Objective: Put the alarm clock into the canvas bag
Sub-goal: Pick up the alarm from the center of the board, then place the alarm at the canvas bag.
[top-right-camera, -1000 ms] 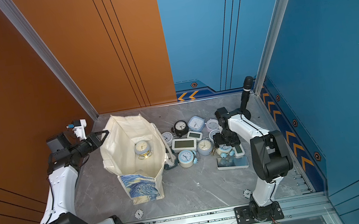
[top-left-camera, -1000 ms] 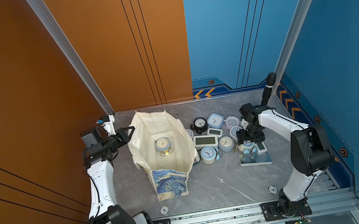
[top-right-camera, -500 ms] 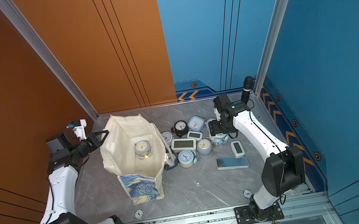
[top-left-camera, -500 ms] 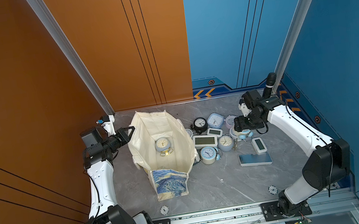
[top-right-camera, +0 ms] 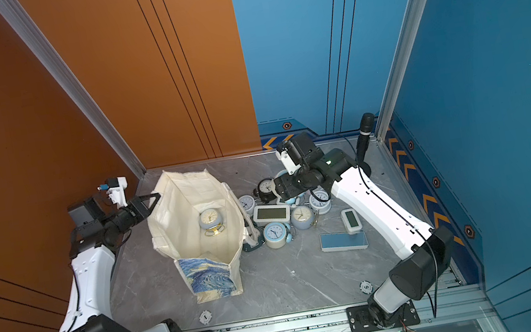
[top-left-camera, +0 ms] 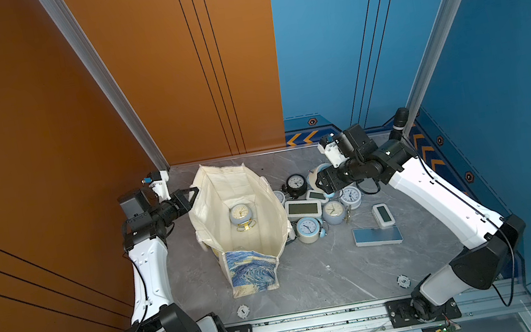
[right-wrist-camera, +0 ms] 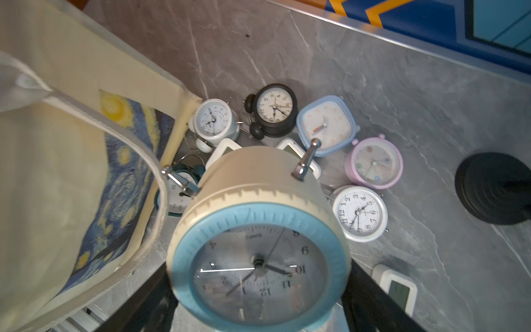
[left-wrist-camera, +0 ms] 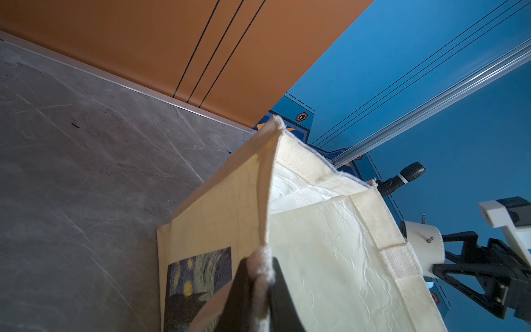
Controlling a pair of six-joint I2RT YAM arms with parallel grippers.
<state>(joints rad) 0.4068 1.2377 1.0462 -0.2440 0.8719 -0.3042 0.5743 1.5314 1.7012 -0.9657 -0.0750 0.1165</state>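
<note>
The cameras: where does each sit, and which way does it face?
Both top views: high in front, looking down on canvas bag, clock pile, left arm, right arm.
Left wrist: behind left gripper pinching the bag rim, facing across it.
Right wrist: behind right gripper, facing down past its alarm clock to the pile.
Shared: all show the bag.

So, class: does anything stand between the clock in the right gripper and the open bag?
Nothing visible does. The clock in the right gripper is above the pile, beside the bag. The left gripper pinches the opposite rim, the mouth gapes, and the handle droops outside.
</note>
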